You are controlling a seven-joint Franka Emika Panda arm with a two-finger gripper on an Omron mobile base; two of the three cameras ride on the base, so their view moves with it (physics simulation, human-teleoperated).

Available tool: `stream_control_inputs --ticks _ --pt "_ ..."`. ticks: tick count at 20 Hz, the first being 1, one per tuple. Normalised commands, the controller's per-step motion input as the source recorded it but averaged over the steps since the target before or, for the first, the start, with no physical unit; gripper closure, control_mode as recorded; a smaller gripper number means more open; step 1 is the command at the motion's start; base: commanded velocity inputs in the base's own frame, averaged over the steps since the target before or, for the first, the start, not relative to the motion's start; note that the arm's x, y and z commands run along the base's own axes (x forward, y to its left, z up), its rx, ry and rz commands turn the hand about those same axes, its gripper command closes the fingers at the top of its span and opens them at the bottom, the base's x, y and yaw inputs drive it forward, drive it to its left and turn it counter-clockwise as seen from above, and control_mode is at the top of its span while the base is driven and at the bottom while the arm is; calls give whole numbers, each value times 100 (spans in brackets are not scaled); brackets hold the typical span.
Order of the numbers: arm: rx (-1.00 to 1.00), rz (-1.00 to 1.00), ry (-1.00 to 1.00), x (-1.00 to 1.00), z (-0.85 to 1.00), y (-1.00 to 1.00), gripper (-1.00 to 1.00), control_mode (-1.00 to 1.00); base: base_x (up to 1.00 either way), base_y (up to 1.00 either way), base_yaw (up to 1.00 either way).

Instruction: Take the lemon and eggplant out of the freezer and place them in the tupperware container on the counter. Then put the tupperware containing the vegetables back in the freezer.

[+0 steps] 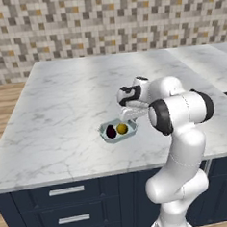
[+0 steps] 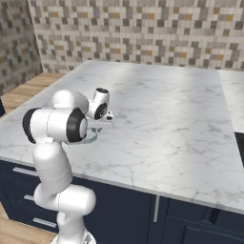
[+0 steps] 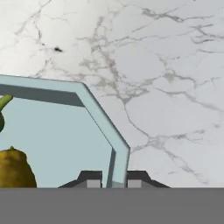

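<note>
The tupperware container (image 1: 119, 132) is sitting flat near the marble counter's (image 1: 61, 105) front edge, its long axis running across the left base view, holding the eggplant (image 1: 110, 131) and lemon (image 1: 122, 128) side by side. The gripper (image 3: 113, 180) is pinching the container's right rim wall between closed jaws.

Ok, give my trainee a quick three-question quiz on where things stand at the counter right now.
1. True or false: the lemon and eggplant both lie in the tupperware container.
2. What does the gripper clamp? A) the lemon B) the container's rim C) nothing
3. What does the container rest on?

Key: 1 true; 2 B; 3 the marble counter.
</note>
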Motion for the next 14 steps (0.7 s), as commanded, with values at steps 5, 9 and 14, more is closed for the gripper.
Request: stream_control_inputs --ticks 5,9,14 --pt "9 -13 -4 -46 100 0 100 -100 0 0 0" --pt "9 -15 -5 -65 100 0 100 -100 0 0 0" --pt "3 -9 -2 -94 100 -1 100 -100 0 0 0"
